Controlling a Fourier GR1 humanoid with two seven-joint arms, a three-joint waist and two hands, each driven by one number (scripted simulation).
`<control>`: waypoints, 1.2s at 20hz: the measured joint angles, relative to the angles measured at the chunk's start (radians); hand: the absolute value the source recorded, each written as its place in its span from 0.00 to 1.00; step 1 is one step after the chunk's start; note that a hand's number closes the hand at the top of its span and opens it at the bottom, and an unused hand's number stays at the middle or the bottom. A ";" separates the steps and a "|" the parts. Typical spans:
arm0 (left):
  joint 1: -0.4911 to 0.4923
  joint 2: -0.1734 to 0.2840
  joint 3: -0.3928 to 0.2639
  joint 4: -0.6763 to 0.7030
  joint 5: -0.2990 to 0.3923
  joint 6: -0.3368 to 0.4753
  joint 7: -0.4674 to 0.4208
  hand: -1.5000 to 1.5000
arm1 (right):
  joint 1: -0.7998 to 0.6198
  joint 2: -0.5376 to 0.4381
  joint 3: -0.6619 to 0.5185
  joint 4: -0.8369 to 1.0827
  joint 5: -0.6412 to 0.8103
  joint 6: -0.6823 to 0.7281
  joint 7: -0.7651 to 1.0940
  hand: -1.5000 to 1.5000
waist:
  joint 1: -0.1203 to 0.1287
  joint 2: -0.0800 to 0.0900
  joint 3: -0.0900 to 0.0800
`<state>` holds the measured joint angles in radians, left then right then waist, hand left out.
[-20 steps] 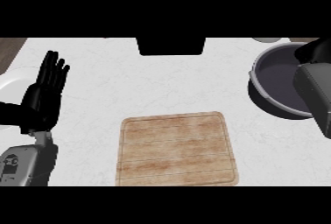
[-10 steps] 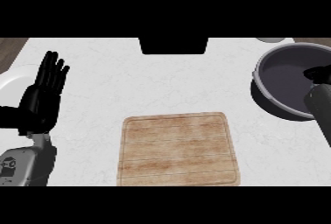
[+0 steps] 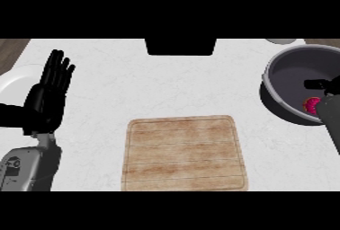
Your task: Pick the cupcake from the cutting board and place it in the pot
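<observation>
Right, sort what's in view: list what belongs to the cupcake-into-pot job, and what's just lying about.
Job:
- pink-topped cupcake, inside the pot
- round dark grey pot
- light wooden cutting board, bare
- right hand, over the pot

Lying about:
- white plate, left edge
- left hand, resting open

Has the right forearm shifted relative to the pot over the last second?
Yes. The right forearm has moved lower in the view, still over the pot's right rim, with the hand and the pink cupcake inside the pot.
</observation>
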<state>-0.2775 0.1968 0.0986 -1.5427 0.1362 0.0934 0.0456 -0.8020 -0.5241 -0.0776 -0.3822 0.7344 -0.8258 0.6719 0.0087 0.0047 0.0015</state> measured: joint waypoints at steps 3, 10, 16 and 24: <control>0.002 0.006 0.004 -0.011 0.004 -0.003 0.014 0.50 | 0.008 0.010 -0.029 -0.053 -0.029 -0.055 -0.069 0.00 | 0.001 -0.001 0.000; 0.006 0.007 0.012 -0.005 0.001 -0.003 0.011 0.50 | 0.055 0.022 -0.147 -0.199 -0.143 -0.174 -0.168 0.00 | -0.010 -0.005 0.000; 0.033 0.002 0.014 -0.020 -0.004 0.003 0.011 0.50 | 0.190 0.041 -0.208 -0.413 -0.214 -0.236 -0.232 0.00 | -0.022 -0.011 -0.002; 0.036 -0.007 0.018 -0.001 -0.016 0.006 -0.013 0.50 | 0.504 0.075 -0.269 -0.811 -0.311 -0.264 -0.295 0.00 | -0.032 -0.011 -0.002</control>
<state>-0.2418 0.1896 0.1163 -1.5442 0.1201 0.0999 0.0325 -0.2977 -0.4487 -0.3469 -1.1928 0.4238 -1.0896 0.3765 -0.0234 -0.0063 -0.0006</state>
